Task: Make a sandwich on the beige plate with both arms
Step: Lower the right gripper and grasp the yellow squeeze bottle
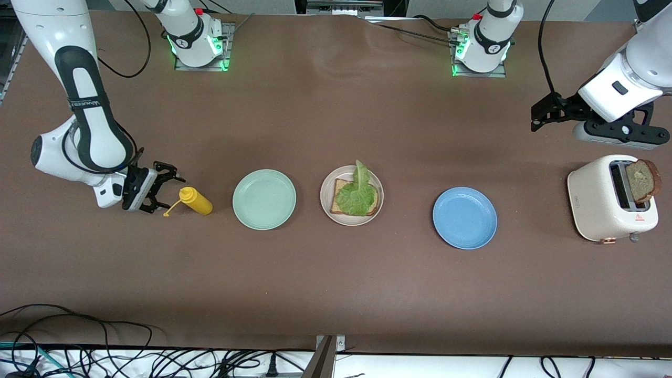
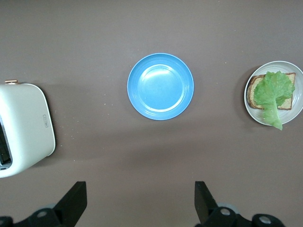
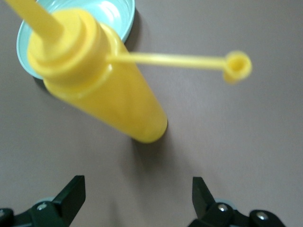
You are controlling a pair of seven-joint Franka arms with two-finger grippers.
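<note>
- A round, shallow, pale beige plate (image 1: 352, 195) is set at the middle of the brown table (image 1: 336, 294), between a round mint green plate (image 1: 264, 199) toward the right arm's end and a round blue plate (image 1: 464, 217) toward the left arm's end.
- On the beige plate one square slice of brown, dark-crusted bread (image 1: 341, 195) is laid flat, and a ruffled green lettuce leaf (image 1: 358, 193) is spread over it, its stem reaching past the plate's rim; no second slice is seen on top.
- A second slice of brown bread (image 1: 643, 180) is seen standing in the slot of a cream-white toaster (image 1: 604, 205) near the table edge at the left arm's end.
- A yellow plastic squeeze bottle (image 1: 195, 200) with its cap hanging off on a strap is stood beside the mint green plate, toward the right arm's end.
- The right gripper (image 1: 160, 188) is held low just beside the yellow bottle, jaws spread and grasping nothing.
- The left gripper (image 1: 543, 111) is held in the air over the table near the toaster, jaws spread wide and empty.
</note>
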